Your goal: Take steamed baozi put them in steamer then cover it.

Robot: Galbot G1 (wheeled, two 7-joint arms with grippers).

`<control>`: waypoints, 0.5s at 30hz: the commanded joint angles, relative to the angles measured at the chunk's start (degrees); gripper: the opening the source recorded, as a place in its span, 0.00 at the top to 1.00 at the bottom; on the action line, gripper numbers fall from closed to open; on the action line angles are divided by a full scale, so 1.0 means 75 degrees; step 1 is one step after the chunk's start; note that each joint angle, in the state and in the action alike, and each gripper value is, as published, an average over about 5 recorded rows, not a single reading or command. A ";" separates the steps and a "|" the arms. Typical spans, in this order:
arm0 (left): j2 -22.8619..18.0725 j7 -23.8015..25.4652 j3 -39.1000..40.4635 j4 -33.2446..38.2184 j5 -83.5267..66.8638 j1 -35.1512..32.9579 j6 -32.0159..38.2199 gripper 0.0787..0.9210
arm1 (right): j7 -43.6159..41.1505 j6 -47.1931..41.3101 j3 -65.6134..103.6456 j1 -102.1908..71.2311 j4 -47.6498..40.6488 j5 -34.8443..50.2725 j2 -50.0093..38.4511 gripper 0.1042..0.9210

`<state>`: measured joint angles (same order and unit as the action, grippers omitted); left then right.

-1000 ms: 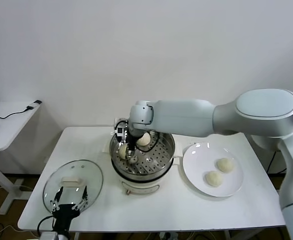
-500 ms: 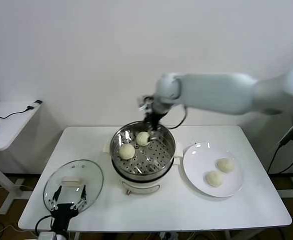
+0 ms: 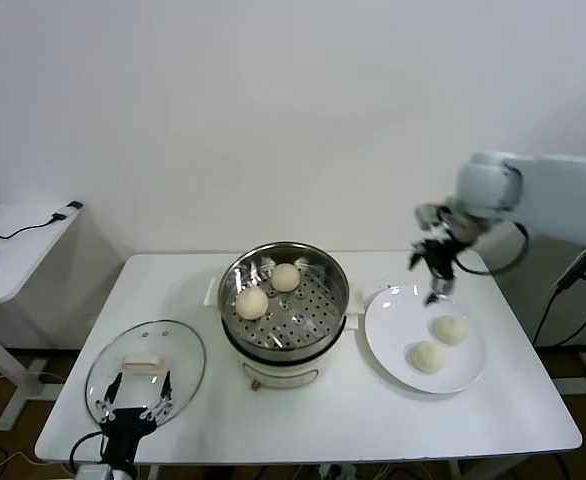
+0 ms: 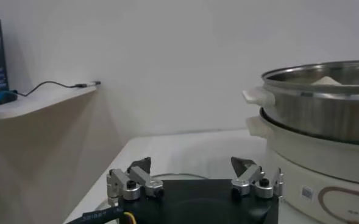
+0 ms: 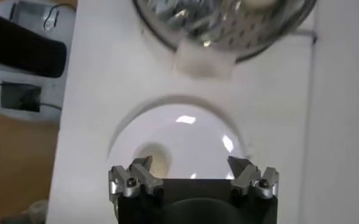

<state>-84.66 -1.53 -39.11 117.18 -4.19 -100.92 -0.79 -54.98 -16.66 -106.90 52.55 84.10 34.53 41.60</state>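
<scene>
The steamer [image 3: 285,300] stands mid-table with two steamed baozi [image 3: 252,301] [image 3: 286,277] inside. Two more baozi [image 3: 451,329] [image 3: 429,356] lie on the white plate [image 3: 393,325] to its right. My right gripper [image 3: 435,275] hangs open and empty over the plate's far edge; its wrist view shows the plate [image 5: 185,131], one baozi [image 5: 152,155] near a fingertip, and the gripper [image 5: 189,163] itself. The cover [image 3: 145,370] lies flat at the front left. My left gripper [image 3: 133,415] rests open at the cover's near edge, seen as [image 4: 191,164], with the steamer [image 4: 325,103] beyond.
The white table [image 3: 373,420] has bare surface in front of the steamer and plate. A higher side table [image 3: 13,250] with a cable stands to the left. A wall rises close behind, and a black cable [image 3: 563,290] hangs at the right edge.
My right gripper left a baozi in the steamer, lifted out and swung right to above the plate. The left gripper and cover stayed where they were.
</scene>
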 commanded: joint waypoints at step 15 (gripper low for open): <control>0.0009 -0.0010 -0.0014 -0.0147 -0.0005 0.0035 0.0034 0.12 | 0.0773 -0.0616 0.2864 -0.4368 -0.0837 -0.1671 -0.0829 0.12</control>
<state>-84.71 -1.62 -39.20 116.16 -4.15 -100.68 -0.51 -50.55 -20.19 -92.63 30.11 80.21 25.40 36.52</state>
